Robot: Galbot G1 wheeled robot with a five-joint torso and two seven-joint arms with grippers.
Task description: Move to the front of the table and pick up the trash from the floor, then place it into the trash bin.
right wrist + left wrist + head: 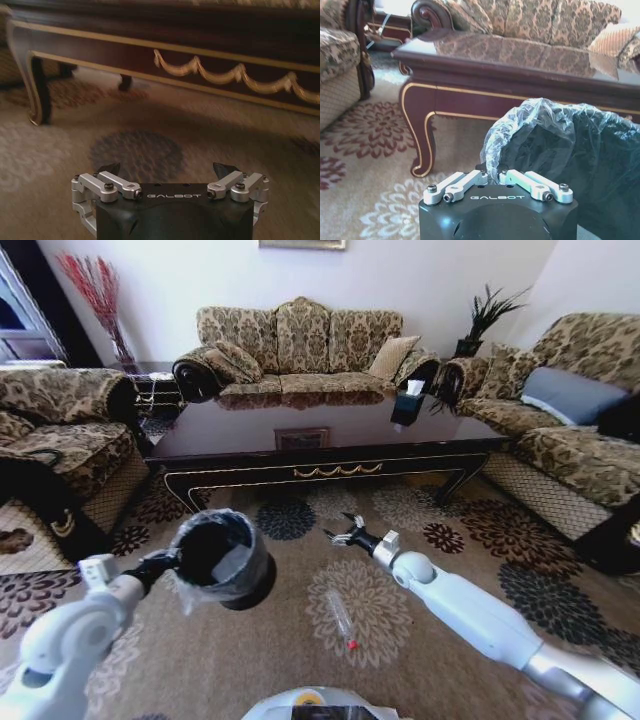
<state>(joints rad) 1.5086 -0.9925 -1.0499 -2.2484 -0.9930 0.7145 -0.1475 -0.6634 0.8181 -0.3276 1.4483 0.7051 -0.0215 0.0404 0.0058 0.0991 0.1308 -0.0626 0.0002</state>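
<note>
Robot stationed before the table [330,455], so your approach looks done. The left gripper [492,176] is closed on the rim of the bin [222,560], holding it up off the carpet to the left of centre, its mouth tipped toward the head camera. The right gripper [347,533] is spread wide and empty, low over the carpet between the table's apron and the bottle [341,618].

The bottle lies flat on the carpet, just ahead of the base and nearer you than the right gripper. Its long axis runs roughly fore-and-aft, slightly skewed, red cap end pointing toward you and to the right.

Remaining, by your judgement: grasp the bottle and drop it into the bin. No other litter can be made out.
</note>
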